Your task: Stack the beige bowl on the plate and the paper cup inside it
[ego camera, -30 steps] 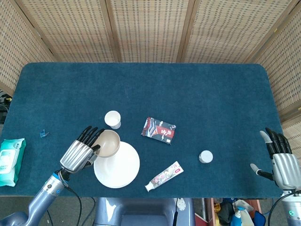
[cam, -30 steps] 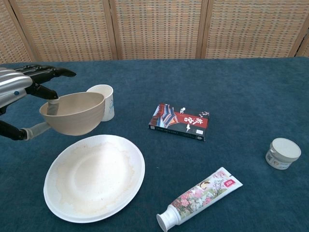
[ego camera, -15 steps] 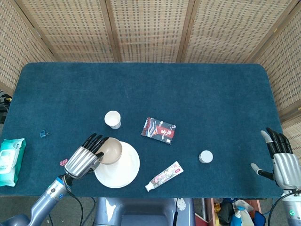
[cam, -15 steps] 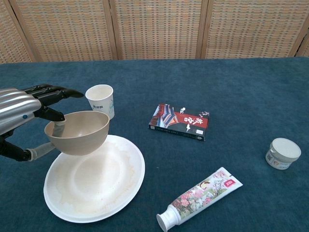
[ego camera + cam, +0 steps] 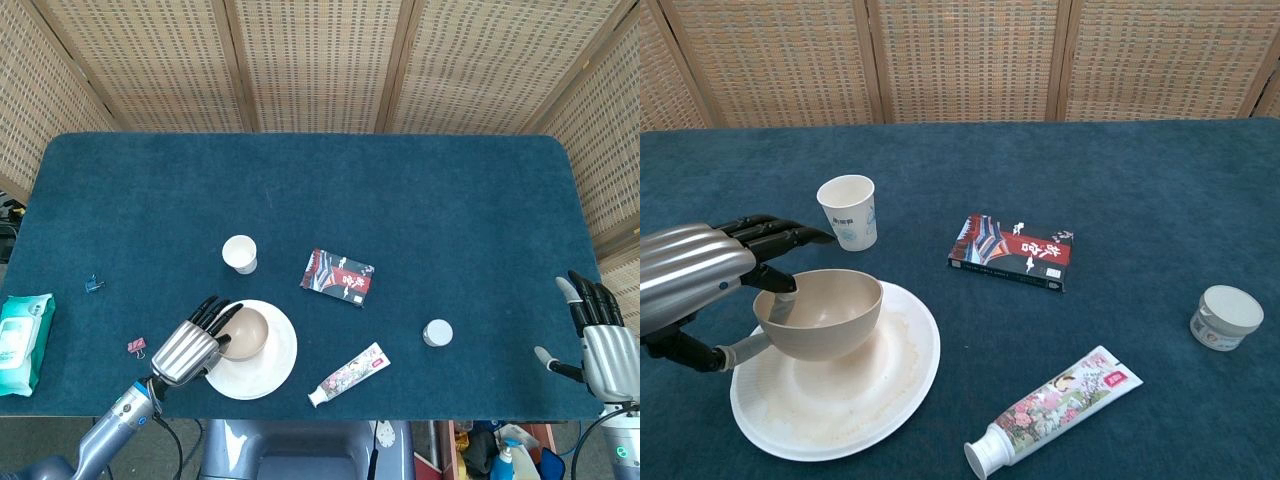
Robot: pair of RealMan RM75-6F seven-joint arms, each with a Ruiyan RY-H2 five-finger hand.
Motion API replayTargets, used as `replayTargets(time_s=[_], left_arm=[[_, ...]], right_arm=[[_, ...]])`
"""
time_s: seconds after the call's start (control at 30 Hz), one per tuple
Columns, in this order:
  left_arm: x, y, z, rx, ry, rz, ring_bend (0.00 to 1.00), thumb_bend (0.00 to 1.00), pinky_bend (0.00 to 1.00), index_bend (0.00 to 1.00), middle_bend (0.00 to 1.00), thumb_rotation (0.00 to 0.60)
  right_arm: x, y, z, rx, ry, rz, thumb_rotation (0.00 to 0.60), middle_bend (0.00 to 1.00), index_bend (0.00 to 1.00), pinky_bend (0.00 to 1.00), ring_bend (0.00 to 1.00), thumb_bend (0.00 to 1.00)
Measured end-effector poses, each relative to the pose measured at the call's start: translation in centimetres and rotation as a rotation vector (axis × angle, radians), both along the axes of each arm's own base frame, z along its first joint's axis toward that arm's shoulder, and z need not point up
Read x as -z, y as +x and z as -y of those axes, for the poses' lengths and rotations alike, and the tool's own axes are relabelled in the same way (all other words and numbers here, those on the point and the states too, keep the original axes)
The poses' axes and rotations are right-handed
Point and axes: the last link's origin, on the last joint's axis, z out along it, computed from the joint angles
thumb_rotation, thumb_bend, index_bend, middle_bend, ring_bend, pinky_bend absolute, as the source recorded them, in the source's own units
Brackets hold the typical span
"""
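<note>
My left hand (image 5: 190,347) (image 5: 695,280) grips the beige bowl (image 5: 245,333) (image 5: 822,313) by its left rim, a finger inside it. The bowl sits over the left part of the white plate (image 5: 270,362) (image 5: 865,400); whether it touches the plate I cannot tell. The paper cup (image 5: 240,253) (image 5: 849,211) stands upright on the blue cloth, just beyond the plate. My right hand (image 5: 597,340) is open at the table's near right corner, far from all of these, and shows only in the head view.
A red and black box (image 5: 337,276) (image 5: 1012,250) lies right of the cup. A toothpaste tube (image 5: 350,373) (image 5: 1052,411) and a small white jar (image 5: 437,332) (image 5: 1225,316) lie to the right. A teal wipes pack (image 5: 22,340) and small clips (image 5: 136,346) lie at the left.
My left hand has carried the bowl toward me and down, from beside the cup to over the plate. The right hand has not moved.
</note>
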Motion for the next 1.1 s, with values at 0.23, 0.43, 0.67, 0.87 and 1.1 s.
replayTargets(time_s=[0.23,0.43,0.67,0.87,1.1], left_arm=[[1.3,-0.1,0.1,-0.014,-0.023,-0.019,0.0,0.42,0.04,0.59,0.06,0.6],[1.8,0.0,0.0,-0.006,-0.02,-0.032,0.0,0.36,0.03,0.58,0.05,0.6],[1.9,0.0,-0.1,-0.013,-0.021,-0.028,0.0,0.2,0.01,0.4,0.0,0.6],[1.1,0.2,-0.3,-0.014,-0.013,0.01,0.0,0.17,0.01,0.37,0.0,0.6],[-1.1,0.7,-1.4,-0.02,0.037,0.06,0.0,0.17,0.01,0.37,0.0,0.6]], right_arm=[[-0.1,0.0,0.0,0.001,-0.002,0.002,0.6,0.0,0.0,0.0,0.0,0.15],[-0.1,0.0,0.0,-0.001,-0.003,0.003,0.6,0.0,0.0,0.0,0.0,0.15],[-0.2,0.0,0.0,0.0,-0.006,0.006,0.6,0.0,0.0,0.0,0.0,0.15],[-0.1,0.0,-0.1,-0.003,-0.005,0.004,0.6,0.0,0.0,0.0,0.0,0.15],[-0.2,0.1,-0.1,-0.006,-0.01,0.007,0.6,0.0,0.0,0.0,0.0,0.15]])
